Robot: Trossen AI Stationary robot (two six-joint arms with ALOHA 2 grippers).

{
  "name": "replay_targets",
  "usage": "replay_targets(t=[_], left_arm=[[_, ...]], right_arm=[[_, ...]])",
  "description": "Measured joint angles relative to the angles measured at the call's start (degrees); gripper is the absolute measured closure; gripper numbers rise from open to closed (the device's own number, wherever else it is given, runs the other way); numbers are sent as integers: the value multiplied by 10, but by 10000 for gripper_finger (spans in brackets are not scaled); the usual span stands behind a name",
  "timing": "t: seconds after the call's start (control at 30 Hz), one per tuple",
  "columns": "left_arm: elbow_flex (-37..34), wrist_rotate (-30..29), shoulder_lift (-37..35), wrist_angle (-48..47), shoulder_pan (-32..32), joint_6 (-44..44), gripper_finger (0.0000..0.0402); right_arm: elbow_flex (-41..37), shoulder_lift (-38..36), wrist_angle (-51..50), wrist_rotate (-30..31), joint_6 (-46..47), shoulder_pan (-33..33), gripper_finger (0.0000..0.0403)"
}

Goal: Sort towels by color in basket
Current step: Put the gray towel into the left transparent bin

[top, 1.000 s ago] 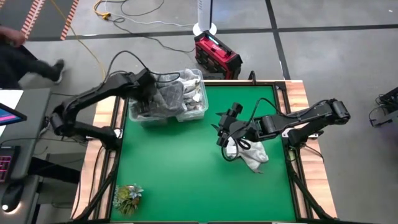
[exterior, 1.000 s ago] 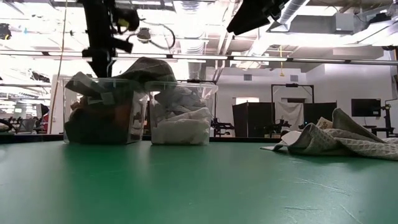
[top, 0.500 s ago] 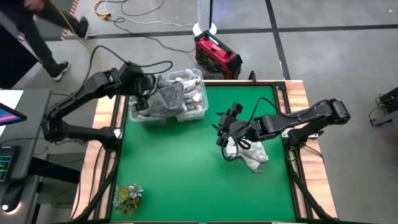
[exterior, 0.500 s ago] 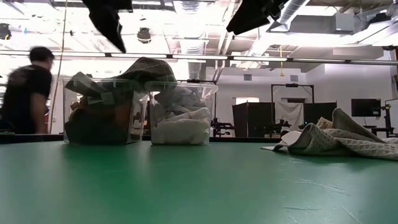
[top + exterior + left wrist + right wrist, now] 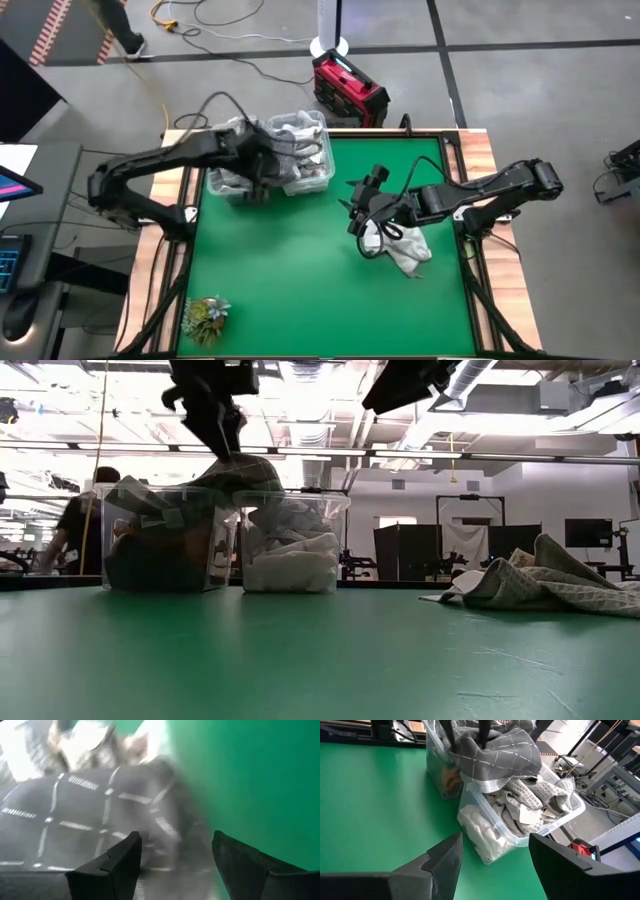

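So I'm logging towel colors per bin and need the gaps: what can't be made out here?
- Left bin contents: low view, cloudy wall; high view, left gripper and grey plaid towel cover them.
- Loose towel: partly under the right gripper.
- Left wrist view: motion blur.

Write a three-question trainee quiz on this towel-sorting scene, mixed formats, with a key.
1. True or false: the left gripper is over the clear bins, above the grey plaid towel.
2. Multiple choice: the loose towel on the green table lies A) in a bin, B) below the right gripper, C) beside the plant.
3. Fill in: both grippers' fingers are ____.

Key: 1 true; 2 B; 3 open.
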Motion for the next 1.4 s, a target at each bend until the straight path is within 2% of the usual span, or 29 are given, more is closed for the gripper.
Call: replay_targets(t=[0.1,0.23,0.33,0.43,0.5,0.63,0.73,0.87,0.97,1.07,1.13,1.27,1.33,1.4], left_arm=[[0,-50,24,0,-2,4,168],[0,-49,27,15,-5,34,192],[0,-48,12,22,-7,55,256],[0,-49,-11,8,-6,64,357],[0,-49,-29,1,-4,58,386],[0,-69,-82,-3,5,30,398],[0,-118,-120,-23,16,-2,399],[0,-194,-147,-135,35,-74,400],[0,-212,-154,-232,51,-149,400],[0,-203,-157,-316,56,-207,401],[0,-175,-157,-345,56,-219,401],[-1,-53,-161,-321,56,-187,401],[-1,-48,-159,-294,56,-165,401],[-1,-69,-154,-249,56,-163,401]], right_arm=[[0,0,-4,0,0,0,143],[0,0,-5,0,0,0,143],[0,0,-11,0,3,0,143],[0,0,-19,0,12,0,143],[0,0,-19,0,13,0,143],[0,0,-18,-1,19,0,143],[0,0,-18,-1,20,0,143],[0,0,-16,-1,20,0,143],[0,0,-12,-1,20,0,143],[0,0,-10,-1,20,-1,143],[0,0,-8,-1,20,-1,143],[0,0,1,-1,15,-1,143],[0,0,5,-1,13,-1,143],[0,0,8,-1,9,-1,143]])
